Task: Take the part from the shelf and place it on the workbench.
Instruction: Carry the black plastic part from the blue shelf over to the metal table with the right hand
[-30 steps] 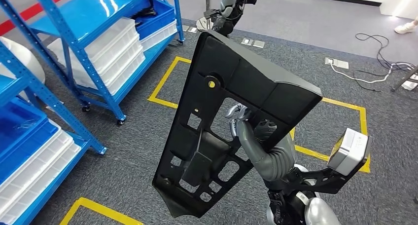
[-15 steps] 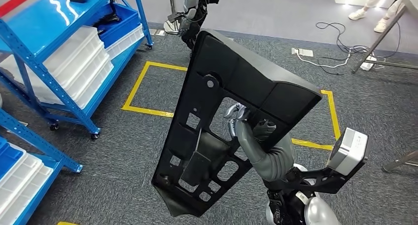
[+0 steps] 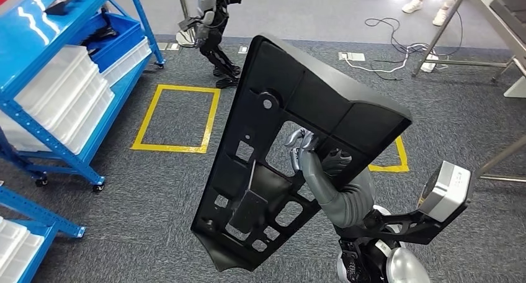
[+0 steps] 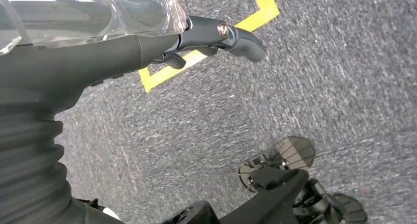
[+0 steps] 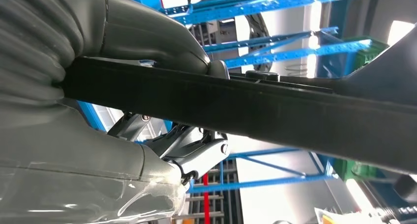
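- One large black moulded plastic panel (image 3: 291,146), flat, ribbed and pierced with many cut-outs, is held upright and tilted in front of the robot, well above the grey carpet floor (image 3: 155,184).
- Reaching up from below in the head view, the right hand (image 3: 304,148) hooks its fingers through a large opening near the panel's middle and grasps the edge there.
- From the right wrist view the right hand (image 5: 162,101) has its thick grey thumb on one face of the panel's dark edge (image 5: 295,116) and its silvery fingers (image 5: 196,153) on the other, so the panel is clamped between them.
- Seen from the left wrist view, the left hand (image 4: 187,42) hangs over the carpet with nothing in it, its dark fingers apart and stretched outward.
- Yellow tape (image 3: 177,118) marks a rectangle on the carpet to the panel's left, and another strip of yellow tape (image 3: 397,162) shows beside the panel's right edge.
- Blue steel shelving (image 3: 37,53) stands at the left, loaded with white plastic trays (image 3: 62,103) and a blue bin (image 3: 118,38).
- Another robot's legs (image 3: 214,35) stand beyond the yellow rectangle.
- At the top right, a metal-legged table (image 3: 490,10) stands with loose cables (image 3: 397,41) on the floor near it.
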